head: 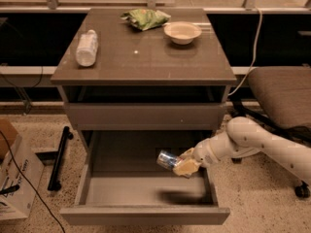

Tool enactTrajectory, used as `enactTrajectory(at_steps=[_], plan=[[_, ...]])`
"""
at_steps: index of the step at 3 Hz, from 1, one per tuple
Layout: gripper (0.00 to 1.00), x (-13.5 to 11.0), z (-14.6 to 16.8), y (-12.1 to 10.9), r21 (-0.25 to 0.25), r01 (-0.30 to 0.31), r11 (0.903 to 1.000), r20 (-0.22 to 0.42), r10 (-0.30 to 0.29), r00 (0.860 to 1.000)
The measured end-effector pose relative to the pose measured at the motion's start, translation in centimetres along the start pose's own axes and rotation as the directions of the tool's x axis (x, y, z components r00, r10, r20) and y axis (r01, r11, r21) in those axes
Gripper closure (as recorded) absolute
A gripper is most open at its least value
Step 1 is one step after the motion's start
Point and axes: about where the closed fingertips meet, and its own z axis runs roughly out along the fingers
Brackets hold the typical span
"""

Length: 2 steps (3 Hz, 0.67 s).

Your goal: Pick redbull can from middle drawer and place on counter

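Observation:
The redbull can [166, 159] is a small silver-and-blue can, lying on its side in the air inside the open middle drawer [146, 212]. My gripper [181, 166] is shut on the can's right end and holds it above the drawer's bare grey floor; a dark shadow lies on the floor below. My white arm reaches in from the right over the drawer's right wall. The counter [146, 57] is the brown-grey cabinet top above.
On the counter lie a clear plastic water bottle [87, 47], a green snack bag [146, 18] and a pale bowl [182, 32]. A shallower drawer front [146, 115] is above the open drawer. An office chair [284, 96] stands right; a cardboard box [14, 174] left.

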Motion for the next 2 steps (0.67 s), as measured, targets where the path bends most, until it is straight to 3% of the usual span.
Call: enactTrajectory(at_steps=[1,2], plan=[[1.00,-6.0,-9.8,1.6,0.010,0.221,0.9752,0.007,-0.221,0.975],[1.00,-11.4,-16.7,2.9,0.028,0.386,0.9219,-0.035,-0.386,0.922]])
